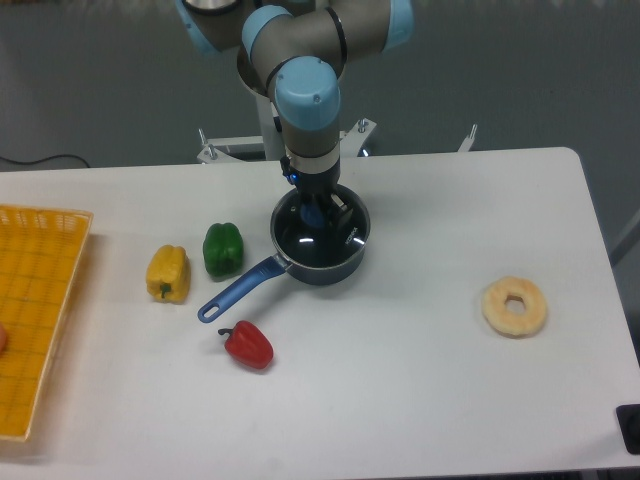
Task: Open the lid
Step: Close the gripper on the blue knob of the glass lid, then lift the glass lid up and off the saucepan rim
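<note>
A dark blue saucepan stands at the middle back of the table, its long blue handle pointing front-left. The clear glass lid lies flat on it, glinting at the right. My gripper comes straight down over the centre of the pan. Its dark fingers sit on either side of the blue knob and look closed on it. The arm's wrist hides the back of the lid.
A green pepper and a yellow pepper lie left of the pan. In front of the handle is a red pepper. A yellow basket stands at the left edge, a ring-shaped pastry at the right.
</note>
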